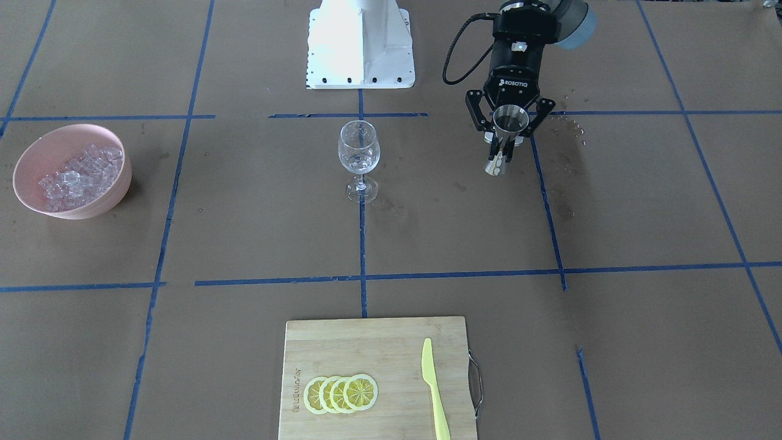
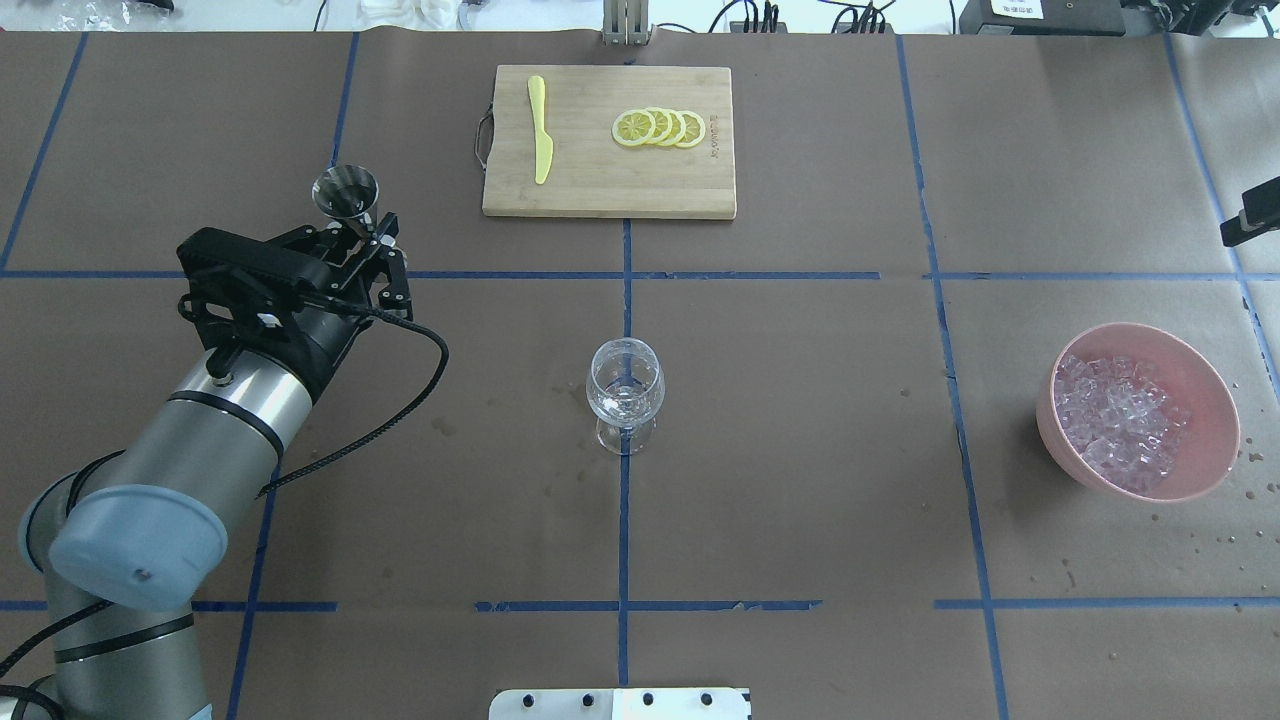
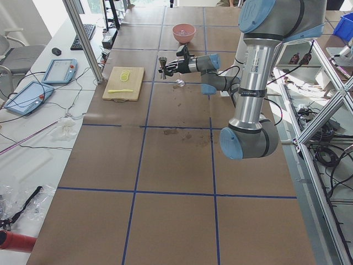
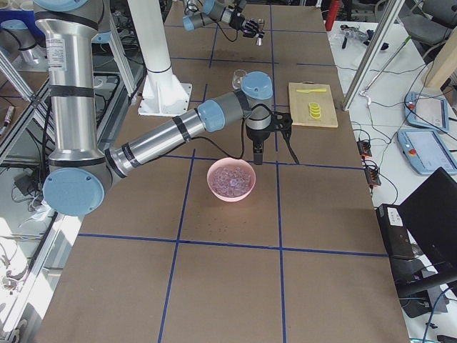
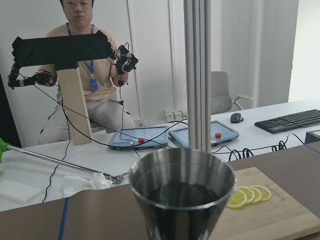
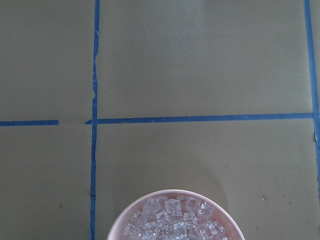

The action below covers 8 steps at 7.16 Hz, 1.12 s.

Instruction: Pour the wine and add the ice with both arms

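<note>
My left gripper (image 1: 502, 146) is shut on a steel jigger (image 1: 511, 120) and holds it upright, well to the robot's left of the wine glass (image 1: 359, 157). It also shows in the overhead view (image 2: 358, 228) with the jigger (image 2: 346, 193). The left wrist view shows shadowed steel (image 5: 182, 194) inside the jigger. The glass (image 2: 625, 392) stands mid-table. The ice (image 1: 79, 174) is heaped in a pink bowl (image 1: 91, 211) at the robot's right. My right gripper (image 4: 273, 151) hangs above the table just beyond the bowl (image 4: 230, 198); it is wide open.
A bamboo cutting board (image 2: 600, 190) at the far edge carries lemon slices (image 2: 660, 128) and a yellow knife (image 2: 541, 140). The white pedestal (image 1: 360, 43) stands behind the glass. Wet spots (image 1: 571, 131) mark the paper near the left gripper.
</note>
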Each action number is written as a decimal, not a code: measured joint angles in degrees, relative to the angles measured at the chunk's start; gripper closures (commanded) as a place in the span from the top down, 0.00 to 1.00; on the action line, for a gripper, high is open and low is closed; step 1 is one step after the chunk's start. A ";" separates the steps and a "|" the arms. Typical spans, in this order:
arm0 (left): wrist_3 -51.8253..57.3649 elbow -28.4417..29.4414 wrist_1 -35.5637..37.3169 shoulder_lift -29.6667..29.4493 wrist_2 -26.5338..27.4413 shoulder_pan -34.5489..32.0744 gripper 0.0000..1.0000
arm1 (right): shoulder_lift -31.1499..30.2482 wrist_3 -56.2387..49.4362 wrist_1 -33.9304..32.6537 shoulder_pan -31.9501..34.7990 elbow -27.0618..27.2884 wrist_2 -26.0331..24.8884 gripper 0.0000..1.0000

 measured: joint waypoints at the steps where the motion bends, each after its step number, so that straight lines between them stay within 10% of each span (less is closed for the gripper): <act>1: -0.03 -0.23 3.54 -1.89 -0.04 0.47 0.00 | 0.00 0.30 0.06 0.00 0.09 -0.11 1.00; 8: 5.06 0.55 15.95 -9.45 11.32 12.19 0.00 | 0.37 2.13 0.24 -0.78 0.48 -2.89 1.00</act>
